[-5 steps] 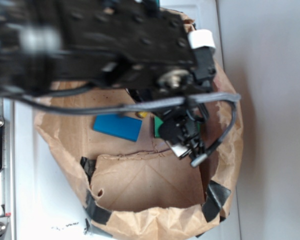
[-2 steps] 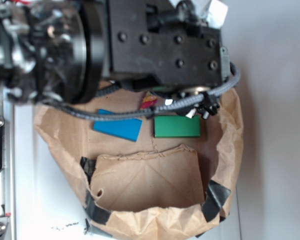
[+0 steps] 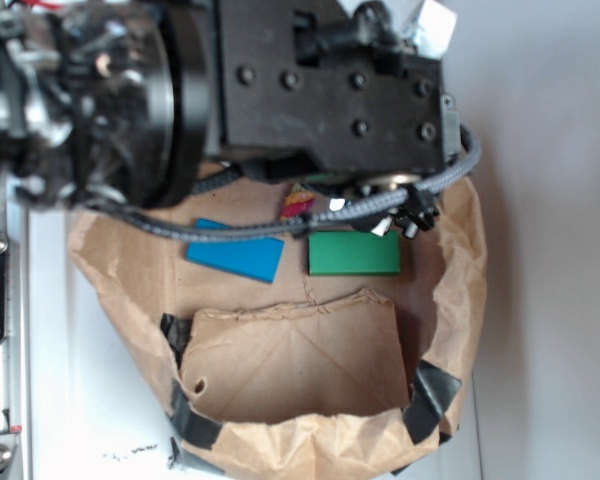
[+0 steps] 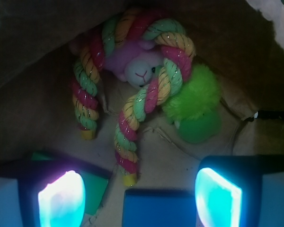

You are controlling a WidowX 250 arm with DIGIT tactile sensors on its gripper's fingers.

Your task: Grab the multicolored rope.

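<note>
Two pads of your pincer (image 4: 135, 198) stand wide apart, empty. You're approaching: the thick twisted red, yellow and green rope (image 4: 132, 80) arches at upper centre over a pink plush animal (image 4: 135, 66). Advance, then close on one strand.

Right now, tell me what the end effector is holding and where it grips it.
Nothing. The end effector is open and empty, short of the multicolored rope, which lies untouched in a U over the pink plush animal.
</note>
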